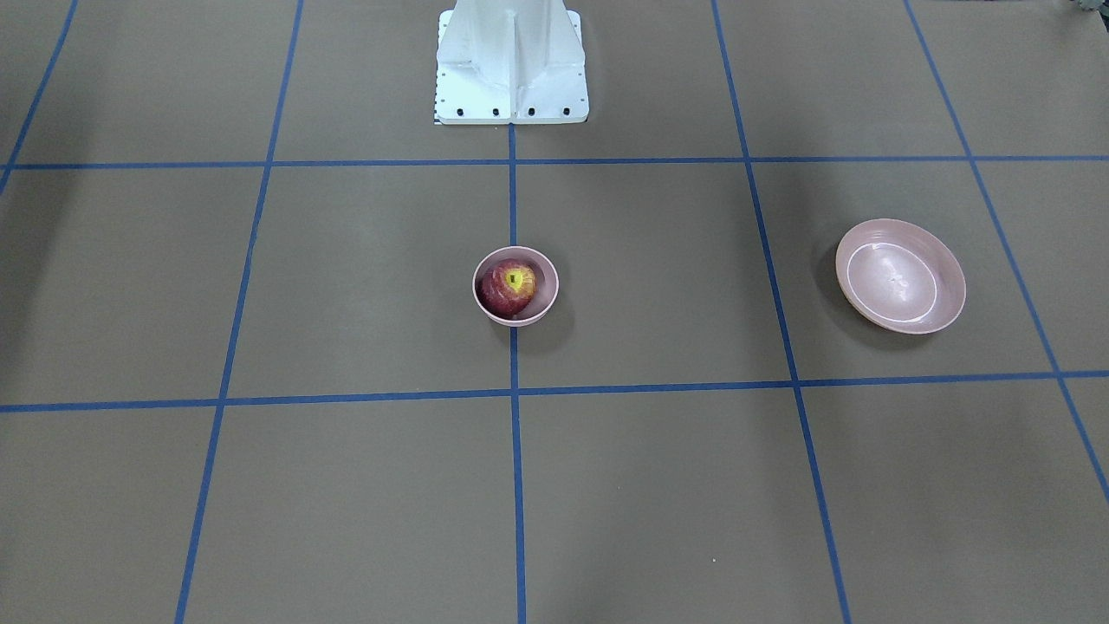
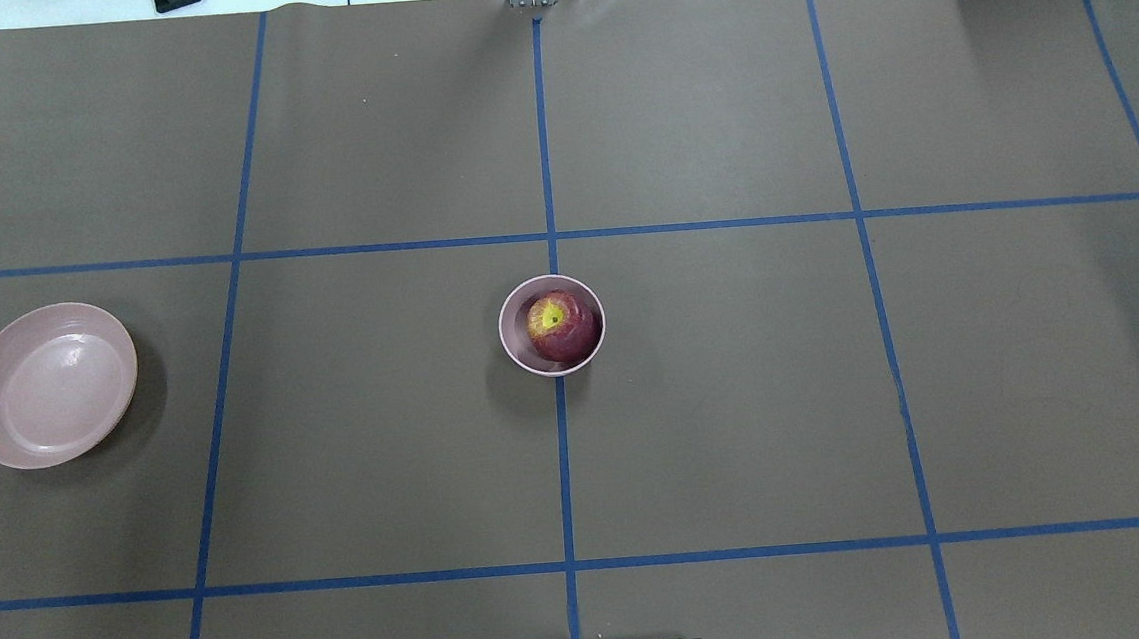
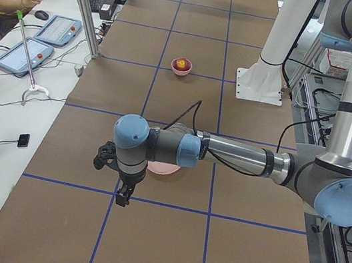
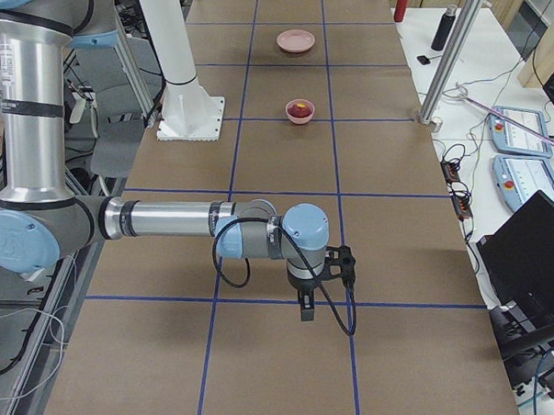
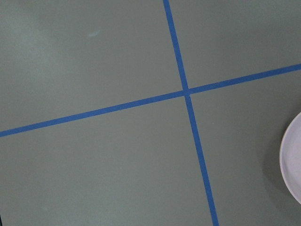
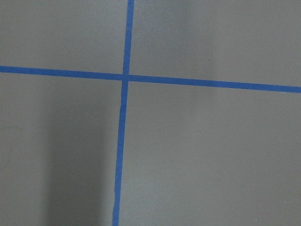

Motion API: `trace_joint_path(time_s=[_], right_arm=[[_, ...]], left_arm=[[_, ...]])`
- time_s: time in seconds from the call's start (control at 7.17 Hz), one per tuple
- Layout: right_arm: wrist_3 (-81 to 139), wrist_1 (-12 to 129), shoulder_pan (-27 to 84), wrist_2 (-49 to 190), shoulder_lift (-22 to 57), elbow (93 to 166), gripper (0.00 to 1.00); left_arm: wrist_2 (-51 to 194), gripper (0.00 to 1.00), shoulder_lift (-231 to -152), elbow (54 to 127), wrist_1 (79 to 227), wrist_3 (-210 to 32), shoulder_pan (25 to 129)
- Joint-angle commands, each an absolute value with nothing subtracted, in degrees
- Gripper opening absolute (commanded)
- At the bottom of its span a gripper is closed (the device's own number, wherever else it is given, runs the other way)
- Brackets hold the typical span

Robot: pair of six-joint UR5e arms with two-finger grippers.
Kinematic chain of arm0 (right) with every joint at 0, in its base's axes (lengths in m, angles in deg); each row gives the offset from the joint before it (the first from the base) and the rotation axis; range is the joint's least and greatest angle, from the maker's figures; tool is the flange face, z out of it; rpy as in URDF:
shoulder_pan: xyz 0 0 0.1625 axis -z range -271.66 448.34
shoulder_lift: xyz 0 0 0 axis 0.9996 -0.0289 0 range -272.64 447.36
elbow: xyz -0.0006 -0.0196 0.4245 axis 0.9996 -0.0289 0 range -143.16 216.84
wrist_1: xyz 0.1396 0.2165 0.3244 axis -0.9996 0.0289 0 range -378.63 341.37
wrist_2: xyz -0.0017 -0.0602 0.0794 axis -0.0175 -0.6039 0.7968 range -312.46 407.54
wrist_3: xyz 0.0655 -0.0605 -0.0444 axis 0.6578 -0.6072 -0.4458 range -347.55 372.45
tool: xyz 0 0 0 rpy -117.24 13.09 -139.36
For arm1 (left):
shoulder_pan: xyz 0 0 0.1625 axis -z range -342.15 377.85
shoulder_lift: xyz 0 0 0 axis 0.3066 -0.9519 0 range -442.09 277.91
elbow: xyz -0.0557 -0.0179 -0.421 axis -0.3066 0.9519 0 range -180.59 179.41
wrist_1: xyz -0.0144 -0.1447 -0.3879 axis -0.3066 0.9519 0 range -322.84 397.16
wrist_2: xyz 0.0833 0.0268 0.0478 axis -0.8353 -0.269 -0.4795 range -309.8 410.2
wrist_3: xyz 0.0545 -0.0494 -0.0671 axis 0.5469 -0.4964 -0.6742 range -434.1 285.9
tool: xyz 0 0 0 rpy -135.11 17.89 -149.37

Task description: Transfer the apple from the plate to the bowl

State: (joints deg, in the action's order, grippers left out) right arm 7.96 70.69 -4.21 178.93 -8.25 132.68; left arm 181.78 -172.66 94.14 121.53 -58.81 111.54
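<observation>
One apple [image 1: 509, 287], one bowl [image 1: 545, 304], one plate [image 1: 901, 276], that's the lot on the table [image 1: 346, 286]. The apple sits in the bowl, yellow stem patch facing up, right on the middle blue tape line [image 1: 513, 208] in front of the white robot base [image 1: 511, 61]. The plate has nothing on it and lies well apart from the bowl, over on the robot's left side.

Two arms, both stretched out low over the table ends. The left gripper [image 3: 123, 198] hangs above the tape near the plate, and its wrist camera catches just the plate's edge. The right gripper [image 4: 305, 313] hangs over a tape crossing, far from the bowl. Can't tell for either one whether the fingers are spread or pressed together.

Two control tablets [image 3: 56, 29] lie on the side desk, text too small to read.
</observation>
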Motion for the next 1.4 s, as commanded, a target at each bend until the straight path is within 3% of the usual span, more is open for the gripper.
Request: trace_joint_path(time_s=[0.0, 1.26], right_arm=[[7.97, 70.75, -4.21, 179.03, -8.26, 132.64, 1.0], [7.97, 70.66, -4.21, 179.11, -8.35, 132.37, 1.0]], left_arm=[[181.77, 0.98, -172.27, 94.24, 121.53, -58.89, 111.54], [182.04, 0.98, -171.47, 94.41, 121.53, -58.71, 111.46]])
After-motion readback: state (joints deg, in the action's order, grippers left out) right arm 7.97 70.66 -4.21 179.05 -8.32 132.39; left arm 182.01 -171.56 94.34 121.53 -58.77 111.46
